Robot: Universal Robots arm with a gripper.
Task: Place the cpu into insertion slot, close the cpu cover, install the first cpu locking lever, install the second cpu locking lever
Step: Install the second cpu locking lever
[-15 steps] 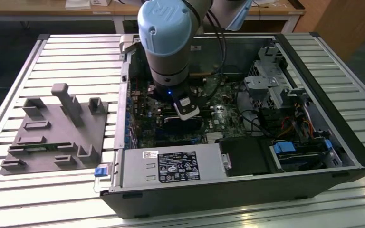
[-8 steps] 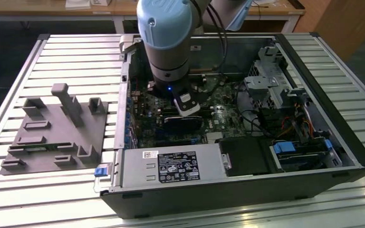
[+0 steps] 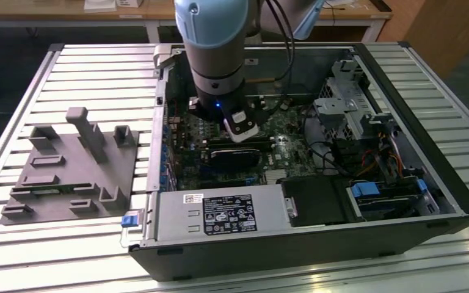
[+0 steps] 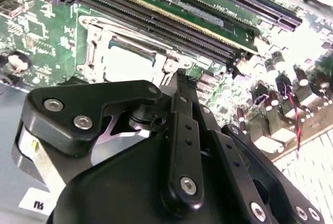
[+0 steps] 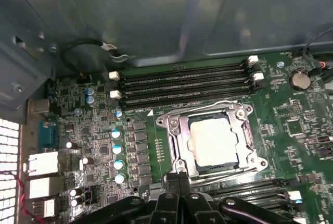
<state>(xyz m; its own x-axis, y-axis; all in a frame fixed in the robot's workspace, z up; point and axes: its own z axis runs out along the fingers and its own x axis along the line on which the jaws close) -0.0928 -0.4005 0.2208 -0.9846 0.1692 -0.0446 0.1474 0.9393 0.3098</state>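
The cpu point(image 5: 210, 141) lies flat in the insertion slot point(image 5: 244, 153) on the green board, its pale metal top showing through the window of the cpu cover point(image 5: 174, 130). That silver cover lies folded down over the chip. A thin wire lever point(image 5: 203, 104) runs along the socket edge nearest the memory slots. My gripper point(image 5: 179, 179) is shut, its fingertips together at the opposite socket edge, with nothing seen between them. In the second wrist view the gripper point(image 4: 179, 75) points at the socket's side beside the cpu point(image 4: 122, 66). In the exterior view the gripper point(image 3: 243, 131) reaches down into the open computer case.
Long black memory slots point(image 5: 182, 81) flank the socket. Capacitors point(image 5: 118, 148) stand in a row beside it. The grey case wall point(image 5: 156, 15) rises close behind. A power supply point(image 3: 218, 213) and drive cage point(image 3: 344, 104) crowd the case. A grey fixture point(image 3: 71, 165) sits on the exterior view's left.
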